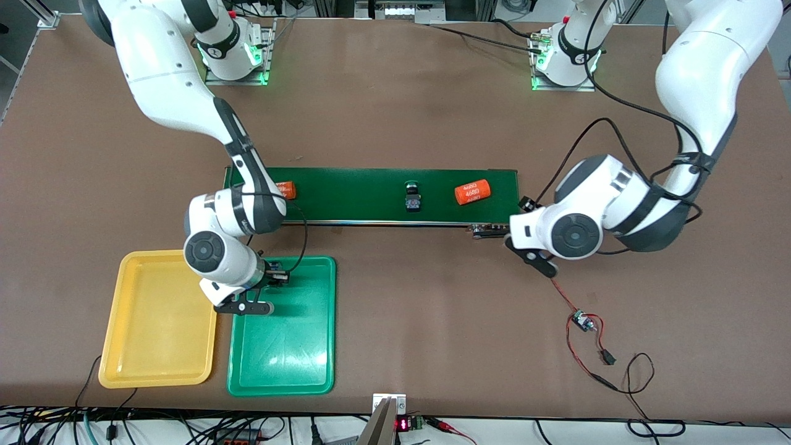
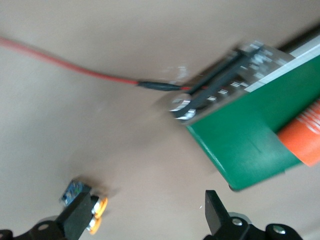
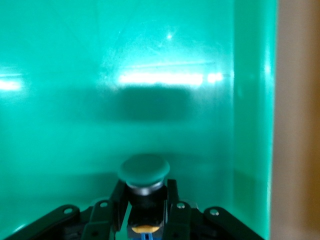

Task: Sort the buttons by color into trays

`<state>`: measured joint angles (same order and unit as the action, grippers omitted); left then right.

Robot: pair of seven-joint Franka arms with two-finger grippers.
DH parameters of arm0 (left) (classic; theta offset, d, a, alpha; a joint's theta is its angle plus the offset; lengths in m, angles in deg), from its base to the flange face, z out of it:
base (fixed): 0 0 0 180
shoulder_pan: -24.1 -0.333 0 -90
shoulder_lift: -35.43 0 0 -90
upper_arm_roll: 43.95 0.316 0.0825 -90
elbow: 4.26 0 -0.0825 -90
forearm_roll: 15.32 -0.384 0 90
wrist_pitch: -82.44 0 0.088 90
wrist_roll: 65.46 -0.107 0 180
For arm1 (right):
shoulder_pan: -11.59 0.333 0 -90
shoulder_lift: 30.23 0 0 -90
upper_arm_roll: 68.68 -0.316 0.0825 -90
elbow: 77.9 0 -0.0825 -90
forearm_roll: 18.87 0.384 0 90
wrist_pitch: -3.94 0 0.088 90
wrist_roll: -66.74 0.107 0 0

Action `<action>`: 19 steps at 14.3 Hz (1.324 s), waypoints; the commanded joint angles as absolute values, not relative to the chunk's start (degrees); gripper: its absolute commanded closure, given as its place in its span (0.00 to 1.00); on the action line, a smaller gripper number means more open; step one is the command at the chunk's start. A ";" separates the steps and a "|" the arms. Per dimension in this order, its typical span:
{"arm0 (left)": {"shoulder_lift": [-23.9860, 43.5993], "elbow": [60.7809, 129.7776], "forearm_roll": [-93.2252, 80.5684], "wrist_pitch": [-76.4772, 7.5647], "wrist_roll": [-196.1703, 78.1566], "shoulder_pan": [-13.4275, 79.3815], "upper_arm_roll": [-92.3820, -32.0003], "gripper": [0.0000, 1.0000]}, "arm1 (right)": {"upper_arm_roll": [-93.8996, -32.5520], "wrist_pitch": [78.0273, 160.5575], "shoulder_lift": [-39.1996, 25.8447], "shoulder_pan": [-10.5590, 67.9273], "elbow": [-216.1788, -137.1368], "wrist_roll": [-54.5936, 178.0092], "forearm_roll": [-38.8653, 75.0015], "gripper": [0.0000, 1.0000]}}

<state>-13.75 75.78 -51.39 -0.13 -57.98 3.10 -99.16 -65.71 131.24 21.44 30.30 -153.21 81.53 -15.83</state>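
Right gripper (image 3: 145, 202) is pinching a green button (image 3: 144, 169) over the green tray (image 1: 309, 364) – left gripper (image 2: 145, 220) hangs spread wide over the table (image 1: 401, 93), an orange button (image 2: 97, 214) right by one finger.

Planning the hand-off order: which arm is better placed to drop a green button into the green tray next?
The right arm. Its right gripper is already shut on a green-capped button over the green tray. The left gripper hangs open and empty by the conveyor belt's end.
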 commanded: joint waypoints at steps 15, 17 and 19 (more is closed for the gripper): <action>13.88 104.69 -30.53 -29.66 -50.96 9.42 -57.51 0.00 | -68.06 106.86 7.39 44.34 -150.67 103.54 -15.97 0.00; 14.25 109.46 -27.12 -35.39 -50.78 9.51 -55.30 0.00 | -68.06 107.12 7.65 49.18 -151.37 110.56 -16.05 0.00; 13.55 113.32 -22.46 -41.62 -50.69 9.43 -54.15 0.00 | -68.06 107.56 7.91 53.14 -152.08 116.11 -16.14 0.00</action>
<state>10.96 106.98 -26.50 -35.74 -50.92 8.29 -56.33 -68.67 107.31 9.14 49.95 -149.73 110.98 -15.73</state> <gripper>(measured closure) 0.000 0.000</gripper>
